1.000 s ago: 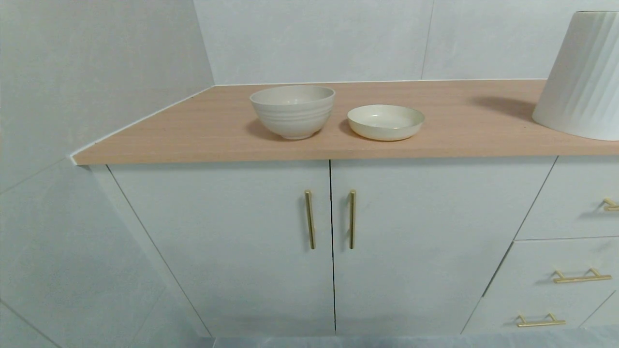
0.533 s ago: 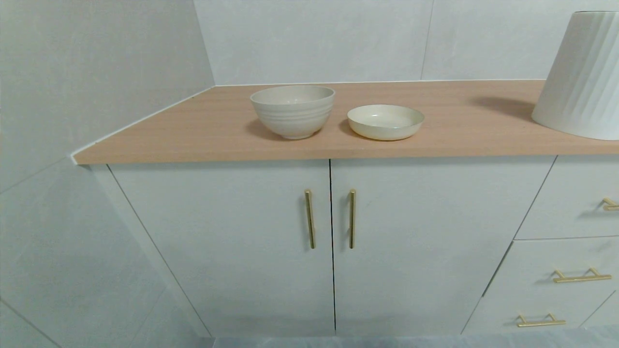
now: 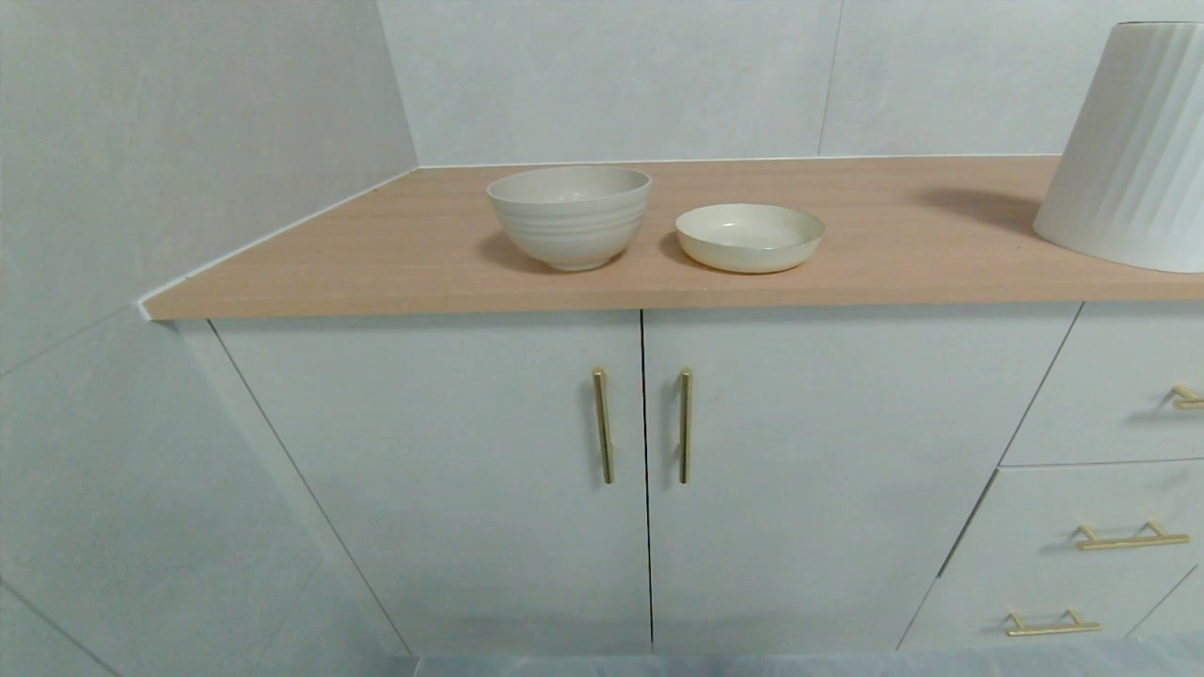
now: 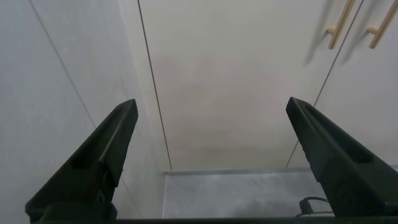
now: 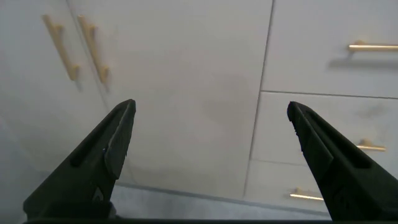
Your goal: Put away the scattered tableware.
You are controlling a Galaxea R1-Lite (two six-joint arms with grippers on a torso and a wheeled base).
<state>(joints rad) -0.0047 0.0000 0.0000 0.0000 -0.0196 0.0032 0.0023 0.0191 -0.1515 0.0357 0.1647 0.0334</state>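
Head view, compared with the two earlier frames: nothing on the bench [image 3: 376,268] has moved. The picture as a whole sits a hair differently than a second ago, which I put down to the camera, not the things. No arm has entered this view.

Task items: the deep ribbed bowl [image 3: 569,216] and the shallow dish [image 3: 750,237] stand upright, side by side and apart, near the front edge of the bench. Both are untouched. I judge them to be well above and beyond both end effectors, since the wrist cameras look at the cabinet front low down by the floor.

Left end effector [image 4: 211,102]: fingers spread wide, nothing between them. It faces the left cabinet door [image 3: 423,470], and the two gold handles [image 4: 341,25] are off toward the other arm's side of it.

Right end effector [image 5: 211,104]: also spread wide and empty. It faces the right door [image 3: 828,451], with the drawer stack [image 5: 336,43] on its outer side.

Reading: no change means the task has not started. Both doors are closed, so I expect a handle has to be pulled before either piece can be stowed.

A white ribbed shade [image 3: 1129,150] stands on the bench far off on the right end effector's side.

Writing, brands, labels: none legible on bowl, dish, doors or shade.
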